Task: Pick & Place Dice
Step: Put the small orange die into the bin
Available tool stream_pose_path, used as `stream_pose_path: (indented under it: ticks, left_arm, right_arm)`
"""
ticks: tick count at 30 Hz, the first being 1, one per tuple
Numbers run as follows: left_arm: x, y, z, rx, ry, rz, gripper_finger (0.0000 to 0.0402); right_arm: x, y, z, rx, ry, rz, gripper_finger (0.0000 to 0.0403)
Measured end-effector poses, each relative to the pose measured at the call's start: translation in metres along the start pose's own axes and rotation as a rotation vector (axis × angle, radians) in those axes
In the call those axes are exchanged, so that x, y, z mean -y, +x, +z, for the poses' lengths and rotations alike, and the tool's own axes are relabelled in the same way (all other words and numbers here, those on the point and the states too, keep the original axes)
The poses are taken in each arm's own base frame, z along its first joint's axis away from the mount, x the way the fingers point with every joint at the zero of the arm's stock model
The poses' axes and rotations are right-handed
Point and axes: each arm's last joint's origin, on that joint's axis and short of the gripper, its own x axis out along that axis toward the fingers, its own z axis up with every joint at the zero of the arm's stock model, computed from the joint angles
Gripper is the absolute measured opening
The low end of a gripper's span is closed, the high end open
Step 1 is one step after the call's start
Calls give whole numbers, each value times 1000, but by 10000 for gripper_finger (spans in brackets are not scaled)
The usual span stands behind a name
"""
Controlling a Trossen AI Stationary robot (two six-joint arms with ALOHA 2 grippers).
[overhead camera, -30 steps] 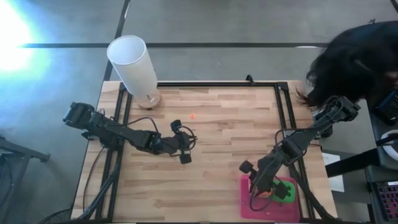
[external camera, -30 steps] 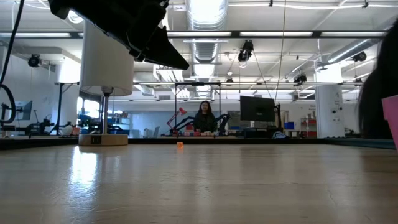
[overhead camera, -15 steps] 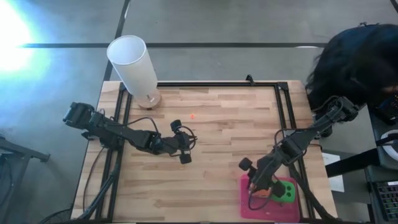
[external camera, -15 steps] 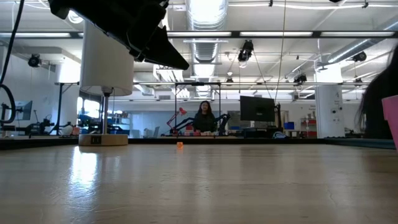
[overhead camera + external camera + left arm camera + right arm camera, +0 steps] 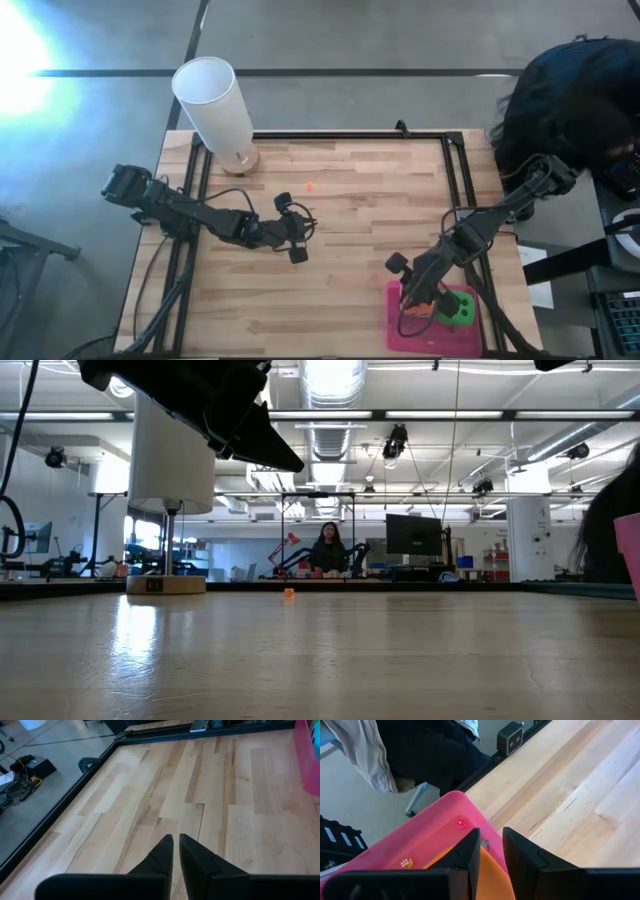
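Observation:
A pink bin (image 5: 440, 338) lies at the table's near right corner. A bright green die rests in it. My right gripper (image 5: 407, 308) hangs over the bin's left part, closing above an orange die (image 5: 426, 313), which shows large between and below the fingers in the right wrist view (image 5: 485, 875). Two tiny dice (image 5: 461, 824) (image 5: 406, 863) lie in the bin (image 5: 420, 835) beyond the fingers. Another tiny reddish die (image 5: 310, 187) sits alone on the wood toward the far side. My left gripper (image 5: 297, 250) hovers shut over the table's left middle (image 5: 176, 837), holding nothing. My right gripper has nothing between its two fingers, which stand a narrow gap apart. The fingers (image 5: 465, 857) do not touch the orange die. They come slanting down from the table's far right. The die lies below them in the bin.
A tall white cylinder (image 5: 215, 100) on a round wooden foot stands at the far left corner. A black frame rail (image 5: 455, 200) runs along the table's edges. A person's dark hair (image 5: 570, 95) shows beyond the right edge. Bare wood lies between the two arms.
The person's dark hair beyond the table's right edge has shifted a little. Both arms and the dice stand as they did.

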Motion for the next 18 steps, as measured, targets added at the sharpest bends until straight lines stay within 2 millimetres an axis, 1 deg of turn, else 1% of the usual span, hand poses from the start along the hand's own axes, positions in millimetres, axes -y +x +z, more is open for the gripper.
stream_pose_path:
  ticks: [5, 12, 15, 18]
  left_arm:
    - [0, 0, 0, 0, 0, 0, 36]
    - [0, 0, 0, 0, 0, 0, 36]
    - [0, 0, -1, -5, 3, 0, 35]
    - [0, 0, -2, -22, -2, 2, 35]
  right_arm:
    - [0, -2, 4, 13, -4, -1, 72]
    - [-1, -11, 18, 58, -32, -6, 68]
    - [0, -14, 22, 53, -73, -68, 70]
    - [3, -17, 22, 41, -104, -211, 67]
